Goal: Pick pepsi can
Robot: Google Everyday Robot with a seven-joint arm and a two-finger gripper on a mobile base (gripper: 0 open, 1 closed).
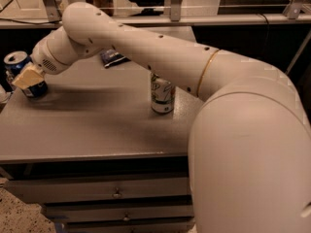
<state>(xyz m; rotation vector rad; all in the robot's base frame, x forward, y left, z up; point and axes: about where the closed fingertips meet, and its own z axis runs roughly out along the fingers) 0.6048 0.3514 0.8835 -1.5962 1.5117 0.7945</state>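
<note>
The pepsi can point(16, 63), dark blue with a silver top, stands upright at the far left edge of the grey table point(87, 125). My gripper point(28, 76), cream-coloured at the end of the white arm, is right at the can and covers its lower front. Only the can's top and a bit of its blue base show around the gripper. I cannot see whether there is contact.
A white-and-green can point(162, 94) stands upright near the table's middle, under my forearm. A dark blue chip bag point(112, 57) lies at the back of the table. Drawers point(116, 193) run below the tabletop. My large white arm fills the right side.
</note>
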